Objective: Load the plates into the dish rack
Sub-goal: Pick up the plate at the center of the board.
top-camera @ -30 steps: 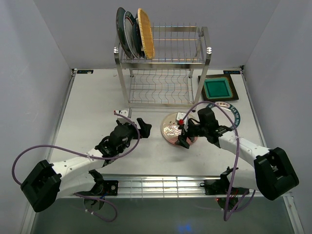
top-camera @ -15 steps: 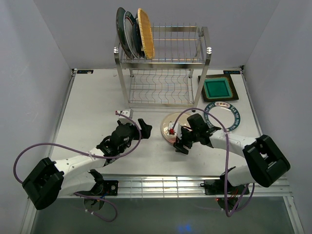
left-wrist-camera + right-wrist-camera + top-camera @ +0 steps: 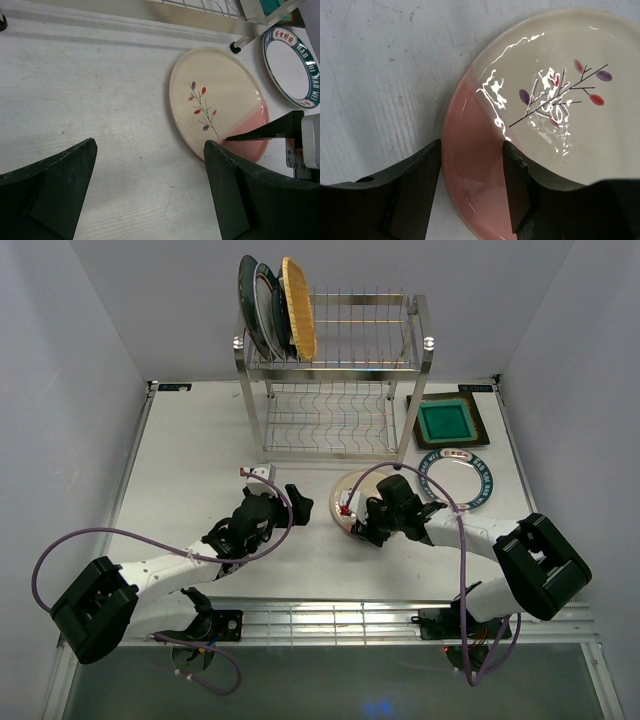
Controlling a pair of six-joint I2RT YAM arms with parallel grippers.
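The pink-cream floral plate (image 3: 347, 494) lies flat on the table in front of the dish rack (image 3: 335, 380). My right gripper (image 3: 362, 528) is open and straddles the plate's pink near rim (image 3: 470, 165), one finger outside the edge and one over the plate. My left gripper (image 3: 290, 502) is open and empty just left of the plate (image 3: 212, 100). A green square plate (image 3: 446, 421) and a white teal-rimmed plate (image 3: 470, 480) lie to the right. Several plates, among them the orange woven one (image 3: 298, 305), stand in the rack's upper tier at its left end.
The rack's lower tier (image 3: 325, 420) holds nothing. A rack foot (image 3: 234, 47) stands just behind the floral plate. The enclosure's walls close in the table on the left, right and back. Purple cables loop over both arms.
My right gripper has moved down onto the floral plate's near rim. My left gripper has hardly moved.
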